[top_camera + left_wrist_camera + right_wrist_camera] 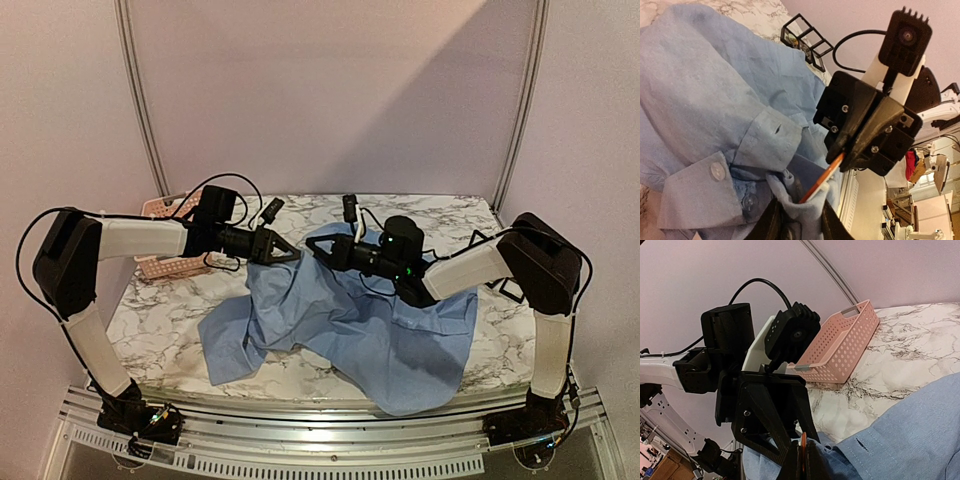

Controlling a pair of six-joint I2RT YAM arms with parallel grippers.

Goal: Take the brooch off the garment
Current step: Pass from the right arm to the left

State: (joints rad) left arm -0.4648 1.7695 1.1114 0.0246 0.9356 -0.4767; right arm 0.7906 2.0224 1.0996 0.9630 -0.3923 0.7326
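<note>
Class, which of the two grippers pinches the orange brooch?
The right gripper: its fingers close on the orange brooch; the left gripper flanks only shirt cloth.

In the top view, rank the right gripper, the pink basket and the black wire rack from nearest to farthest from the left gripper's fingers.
1. right gripper: almost tip to tip with the left gripper, above the blue shirt at centre.
2. pink basket: at the back on the left side.
3. black wire rack: far over on the right side.
</note>
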